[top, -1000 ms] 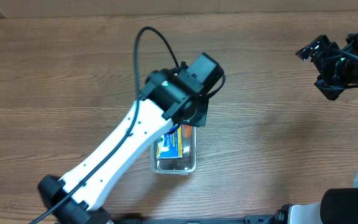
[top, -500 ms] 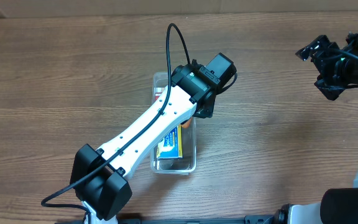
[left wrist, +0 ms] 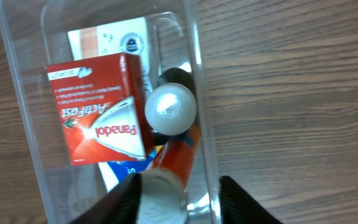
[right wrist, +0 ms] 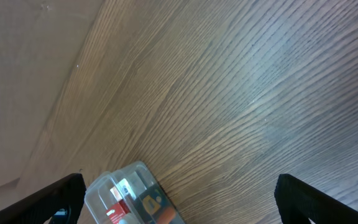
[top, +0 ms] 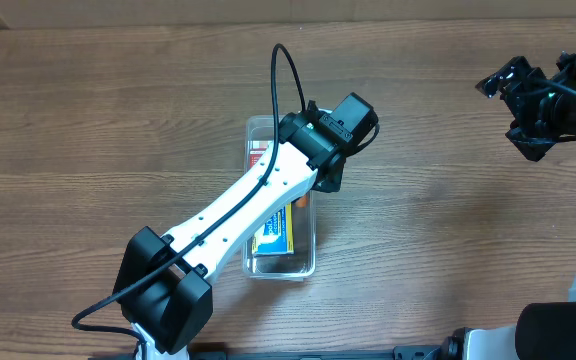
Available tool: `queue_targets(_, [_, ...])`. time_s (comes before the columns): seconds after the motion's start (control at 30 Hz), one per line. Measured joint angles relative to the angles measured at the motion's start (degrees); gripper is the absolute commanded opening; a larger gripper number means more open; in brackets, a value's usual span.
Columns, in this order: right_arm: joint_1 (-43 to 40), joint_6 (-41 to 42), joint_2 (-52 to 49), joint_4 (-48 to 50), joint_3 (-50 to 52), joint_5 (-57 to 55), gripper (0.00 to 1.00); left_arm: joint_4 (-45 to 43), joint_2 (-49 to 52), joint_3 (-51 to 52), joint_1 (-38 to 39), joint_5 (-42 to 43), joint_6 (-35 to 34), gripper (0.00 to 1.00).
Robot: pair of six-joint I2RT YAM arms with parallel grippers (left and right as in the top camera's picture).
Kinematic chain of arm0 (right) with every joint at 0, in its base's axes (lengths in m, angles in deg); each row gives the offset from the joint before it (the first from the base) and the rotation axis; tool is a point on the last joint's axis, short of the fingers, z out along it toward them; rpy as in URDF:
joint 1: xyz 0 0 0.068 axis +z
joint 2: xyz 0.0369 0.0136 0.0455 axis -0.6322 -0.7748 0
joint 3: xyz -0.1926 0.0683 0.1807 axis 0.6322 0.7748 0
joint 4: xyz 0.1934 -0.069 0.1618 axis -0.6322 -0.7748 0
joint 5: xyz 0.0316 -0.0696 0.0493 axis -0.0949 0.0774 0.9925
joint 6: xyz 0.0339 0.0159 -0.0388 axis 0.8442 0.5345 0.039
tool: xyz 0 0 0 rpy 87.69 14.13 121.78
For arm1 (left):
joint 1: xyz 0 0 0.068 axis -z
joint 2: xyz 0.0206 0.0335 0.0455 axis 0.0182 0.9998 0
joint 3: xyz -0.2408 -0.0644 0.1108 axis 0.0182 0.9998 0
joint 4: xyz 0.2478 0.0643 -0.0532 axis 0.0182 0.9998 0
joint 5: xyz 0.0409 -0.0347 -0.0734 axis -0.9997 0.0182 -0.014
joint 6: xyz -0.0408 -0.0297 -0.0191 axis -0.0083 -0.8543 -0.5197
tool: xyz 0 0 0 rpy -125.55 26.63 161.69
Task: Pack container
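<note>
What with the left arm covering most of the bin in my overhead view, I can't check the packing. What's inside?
Observer: The left wrist camera shows a red box lying on top inside the bin.
Operator: Anything next to it?
Observer: A round white cap sits right beside the box, apparently on an orange bottle.
Operator: Is the left gripper holding something?
Observer: It doesn't look so. The left gripper is only partly open.
</note>
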Motion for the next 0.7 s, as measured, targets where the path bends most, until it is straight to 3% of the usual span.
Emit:
queue_targets(0.2, [0.0,0.02,0.0,0.0,0.0,0.0,1.0,-0.7,0.0,0.48,-0.22,-0.39,-0.24,0.67])
queue_targets(0.3, [-0.02,0.02,0.0,-0.02,0.0,0.02,1.0,1.2,-0.66,0.35,-1.36,0.2,-0.35,0.84])
queue_targets(0.43, [-0.02,0.0,0.0,-0.02,0.0,0.02,1.0,0.87,-7.17,-1.29,-3.56,0.44,-0.07,0.89])
queue_targets(0.7, [-0.02,0.02,0.0,-0.02,0.0,0.0,1.0,4.61,-18.49,-3.08,-8.11,1.31,0.52,0.86])
